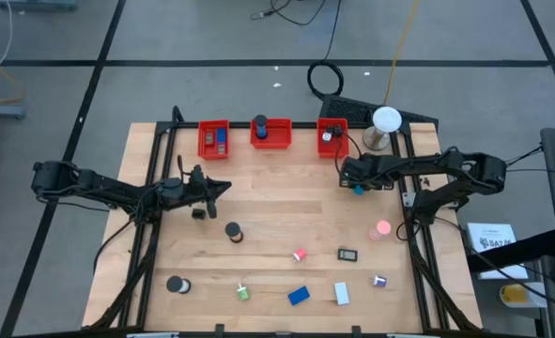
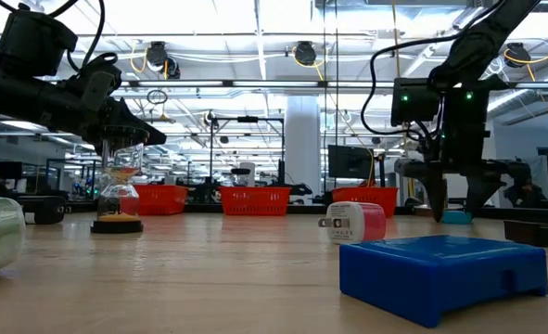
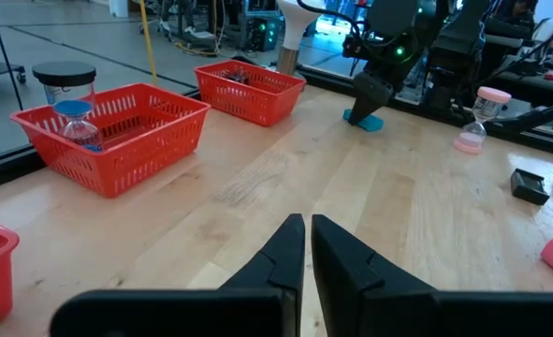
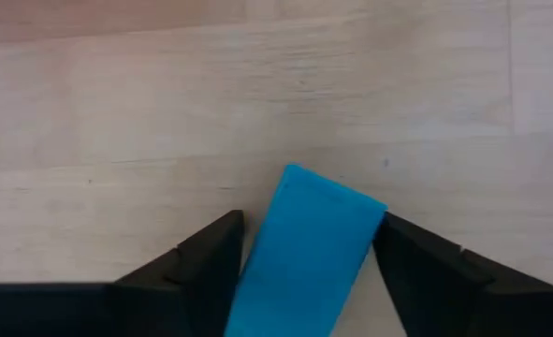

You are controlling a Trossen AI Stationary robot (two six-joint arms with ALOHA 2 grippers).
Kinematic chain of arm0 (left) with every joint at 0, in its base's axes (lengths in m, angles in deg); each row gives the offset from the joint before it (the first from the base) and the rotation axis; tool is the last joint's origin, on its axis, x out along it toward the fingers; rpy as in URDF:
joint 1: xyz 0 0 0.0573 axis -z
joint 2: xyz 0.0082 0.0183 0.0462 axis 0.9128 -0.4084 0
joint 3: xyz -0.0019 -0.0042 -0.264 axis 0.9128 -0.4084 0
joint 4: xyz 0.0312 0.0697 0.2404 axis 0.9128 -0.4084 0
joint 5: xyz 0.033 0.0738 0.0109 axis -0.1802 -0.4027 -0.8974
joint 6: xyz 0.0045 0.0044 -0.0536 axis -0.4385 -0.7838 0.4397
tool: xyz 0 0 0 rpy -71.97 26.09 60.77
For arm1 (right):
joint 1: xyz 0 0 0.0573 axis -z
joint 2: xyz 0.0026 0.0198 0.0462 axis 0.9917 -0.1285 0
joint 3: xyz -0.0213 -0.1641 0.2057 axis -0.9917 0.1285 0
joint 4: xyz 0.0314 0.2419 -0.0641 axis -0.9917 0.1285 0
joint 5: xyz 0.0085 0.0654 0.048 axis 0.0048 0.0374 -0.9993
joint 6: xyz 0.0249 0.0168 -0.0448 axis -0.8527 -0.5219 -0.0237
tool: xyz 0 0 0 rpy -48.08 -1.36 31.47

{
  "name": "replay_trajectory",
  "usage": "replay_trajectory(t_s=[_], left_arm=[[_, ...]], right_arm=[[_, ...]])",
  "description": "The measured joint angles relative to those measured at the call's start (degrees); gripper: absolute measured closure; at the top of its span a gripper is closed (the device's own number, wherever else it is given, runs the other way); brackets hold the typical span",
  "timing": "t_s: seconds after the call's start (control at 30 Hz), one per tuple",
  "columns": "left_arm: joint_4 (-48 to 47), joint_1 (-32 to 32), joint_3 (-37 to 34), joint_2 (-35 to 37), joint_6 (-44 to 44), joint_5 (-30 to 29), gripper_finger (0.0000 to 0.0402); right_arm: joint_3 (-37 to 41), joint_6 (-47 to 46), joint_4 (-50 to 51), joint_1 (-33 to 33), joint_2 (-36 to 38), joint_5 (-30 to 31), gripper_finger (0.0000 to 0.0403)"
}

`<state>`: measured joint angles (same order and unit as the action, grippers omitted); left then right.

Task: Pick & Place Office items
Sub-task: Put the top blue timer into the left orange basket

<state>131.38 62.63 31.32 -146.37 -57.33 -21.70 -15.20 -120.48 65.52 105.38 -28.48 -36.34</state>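
Right pincer point(image 4: 304, 253) straddles small cyan flat plastic block point(image 4: 306, 253) on wooden desk point(image 4: 117, 112), near far right corner; fingers apart, not yet gripping. Best to centre block, close squarely, lift straight. Left pincer point(image 3: 307, 245) clenched empty, left side. Red plastic bins point(image 1: 270, 134) along far edge.

- Right gripper point(image 4: 304, 253): points down at the table's far right part, fingers point(image 4: 201, 257) spread.
- Left gripper point(image 3: 307, 245): held above the table's left part, fingers together, arm stretched inward.
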Motion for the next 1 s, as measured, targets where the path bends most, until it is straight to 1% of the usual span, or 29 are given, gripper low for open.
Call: replay_trajectory(t_s=[0.13, 0.2, 0.37, 0.43, 0.53, 0.67, 0.77, 0.93, 1.0], left_arm=[[0.0, -0.02, 0.0, 0.0, 0.09, 0.0, 0.0378], [0.0, 0.0, 0.0, 0.01, 0.09, 0.0, 0.0378], [0.0, 0.0, 0.0, 0.0, 0.06, -0.14, 0.0378], [0.0, -0.02, 0.0, 0.0, 0.06, -1.0, 0.0378], [-0.02, -0.02, 0.0, 0.02, 0.06, -1.27, 0.0378], [-0.01, -0.02, 0.0, 0.0, 0.06, -1.28, 0.0378], [-0.02, -0.02, 0.0, 0.0, 0.05, -1.36, 0.0378], [0.0, -0.02, 0.0, 0.01, 0.2, -1.89, 0.0378], [-0.12, -0.02, 0.0, 0.02, 0.33, -1.97, 0.0378]], right_arm=[[0.02, 2.26, -1.18, 0.0, -0.02, 0.05, 0.0238], [-0.1, 3.59, -1.89, -0.13, -0.03, -0.07, 0.0254], [-4.74, 7.98, -3.45, -2.8, -0.09, 0.04, 0.0254], [-7.01, 10.16, -5.1, -4.37, -0.11, 0.94, 0.0254], [-9.88, 13.88, -11.01, -6.33, -0.6, 1.68, 0.0254], [-12.79, 17.73, -18.05, -8.19, -5.78, 1.03, 0.0254], [-17.38, 20.74, -23.43, -9.26, -12.65, -1.4, 0.0254], [-29.12, 28.24, -23.66, -11.02, -25.06, -4.54, 0.0252], [-34.0, 32.56, -23.3, -11.7, -29.17, -4.63, 0.0252]])
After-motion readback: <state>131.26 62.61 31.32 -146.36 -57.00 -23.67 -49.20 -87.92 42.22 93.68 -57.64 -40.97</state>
